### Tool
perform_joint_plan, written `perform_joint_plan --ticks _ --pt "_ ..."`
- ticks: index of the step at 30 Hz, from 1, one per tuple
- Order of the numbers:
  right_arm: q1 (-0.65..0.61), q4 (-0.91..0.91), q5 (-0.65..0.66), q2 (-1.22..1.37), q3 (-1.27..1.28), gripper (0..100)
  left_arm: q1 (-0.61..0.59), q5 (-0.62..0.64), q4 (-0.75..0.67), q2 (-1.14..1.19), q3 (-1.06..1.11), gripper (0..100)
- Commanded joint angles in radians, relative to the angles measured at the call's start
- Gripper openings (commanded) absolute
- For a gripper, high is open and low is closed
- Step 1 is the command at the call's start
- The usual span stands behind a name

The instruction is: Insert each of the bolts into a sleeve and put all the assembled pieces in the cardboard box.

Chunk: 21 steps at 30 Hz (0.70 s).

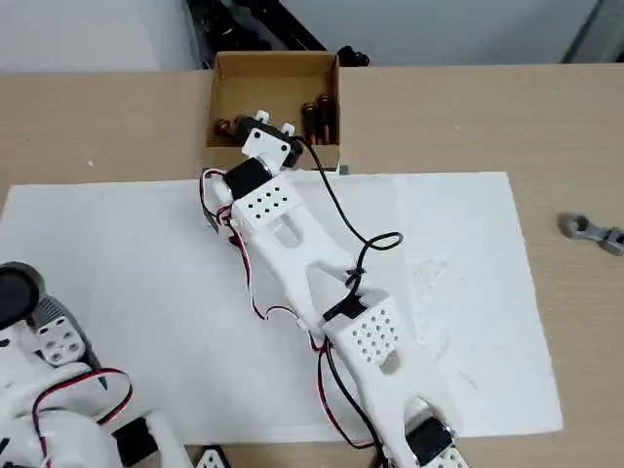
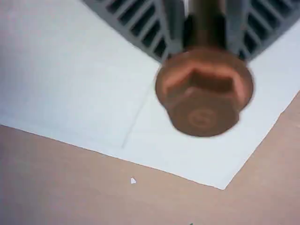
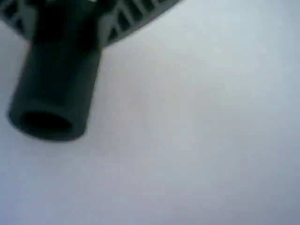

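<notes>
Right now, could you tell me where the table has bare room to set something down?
Free: the white sheet right of the outstretched arm, out toward the metal tool; also the sheet between that arm and the other arm at the near edge. Crowded: the cardboard box and the spot just in front of it.

Soft, even light from overhead falls on my bench (image 1: 585, 127) and the white paper (image 1: 458, 224), bright without glare; shadows are faint. The bolt (image 2: 204, 93) I hold gleams dully; the sleeve (image 3: 54, 89) looks dark.
</notes>
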Motion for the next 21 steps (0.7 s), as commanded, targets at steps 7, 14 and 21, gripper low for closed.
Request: perform_joint_plan --ticks 7,14,21 --pt "0.015 0.094 0.041 -0.01 0.005 6.5 -0.006 -0.002 -0.032 -0.002 -0.001 1" --pt "0.016 0.142 0.078 -0.042 0.005 6.5 -0.006 0.0 -0.032 -0.002 0.002 1" --pt "0.019 0.137 0.146 -0.097 0.005 6.7 -0.006 0.002 -0.032 -0.002 0.004 1"
